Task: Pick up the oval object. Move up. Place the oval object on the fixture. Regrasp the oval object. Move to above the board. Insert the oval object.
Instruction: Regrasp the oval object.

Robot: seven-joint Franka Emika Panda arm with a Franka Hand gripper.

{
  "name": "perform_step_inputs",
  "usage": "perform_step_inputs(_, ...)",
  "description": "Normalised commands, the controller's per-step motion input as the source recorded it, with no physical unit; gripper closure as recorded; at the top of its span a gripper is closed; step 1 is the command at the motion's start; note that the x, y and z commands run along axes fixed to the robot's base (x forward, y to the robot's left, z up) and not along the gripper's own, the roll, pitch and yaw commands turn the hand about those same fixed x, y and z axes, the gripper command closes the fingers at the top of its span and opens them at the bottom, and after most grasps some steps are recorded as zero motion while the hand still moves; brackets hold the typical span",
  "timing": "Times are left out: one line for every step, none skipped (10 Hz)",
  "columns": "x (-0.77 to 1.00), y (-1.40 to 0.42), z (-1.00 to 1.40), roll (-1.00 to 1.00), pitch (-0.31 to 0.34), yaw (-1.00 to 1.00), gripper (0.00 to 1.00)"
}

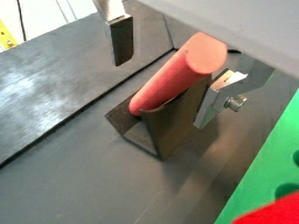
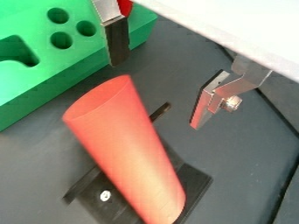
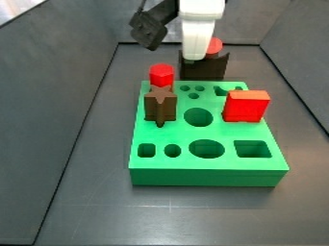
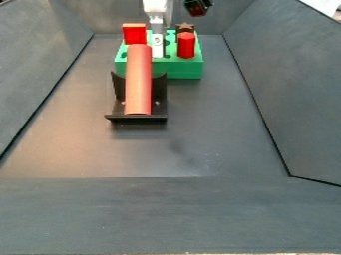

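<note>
Nearest in a side view, the oval object [image 4: 138, 80] lies propped on the fixture [image 4: 138, 112], its upper end leaning toward the green board [image 4: 186, 68] just beyond. The claw [image 1: 163, 66] hangs released above that upper end, its fingers [image 1: 121, 39] apart, both off to one side of it, and touching nothing. The likely risk is an off-centre regrasp that tips or rolls the smooth peg out of its notch; no writing is readable.

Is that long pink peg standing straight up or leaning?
Leaning: the oval object rests tilted against the fixture, with the open end effector beside its upper end.
</note>
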Motion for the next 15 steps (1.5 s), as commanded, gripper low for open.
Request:
perform_step_inputs(0.84,-0.01,0.0,-0.02,0.203,0.04,0.0)
perform_step_inputs(0.74,-0.01,0.0,-0.02,0.211,0.04,0.0)
perform_step_inputs(0.67,-0.01,0.0,-0.03,0.211,0.05,0.0)
perform_step_inputs(0.58,-0.01,0.0,-0.03,0.219,0.05,0.0)
perform_step_inputs(0.53,-0.01,0.0,-0.03,0.223,0.05,0.0)
perform_step_inputs(0.45,-0.01,0.01,-0.03,0.232,0.05,0.0)
perform_step_inputs(0.41,-0.01,0.0,-0.03,0.236,0.05,0.0)
perform_step_inputs(0.33,-0.01,0.0,-0.04,0.23,0.06,0.0)
perform_step_inputs(0.3,-0.01,0.0,-0.04,0.229,0.06,0.0)
perform_step_inputs(0.22,-0.01,0.0,-0.04,0.232,0.06,0.0)
perform_step_inputs(0.18,-0.01,0.0,-0.04,0.237,0.06,0.0)
perform_step_inputs(0.12,-0.01,0.0,-0.05,0.239,0.06,0.0)
perform_step_inputs(0.09,-0.01,0.0,-0.05,0.235,0.06,0.0)
perform_step_inputs(0.08,-0.01,0.0,-0.05,0.221,0.06,0.0)
perform_step_inputs(0.08,-0.01,0.0,-0.05,0.218,0.06,0.0)
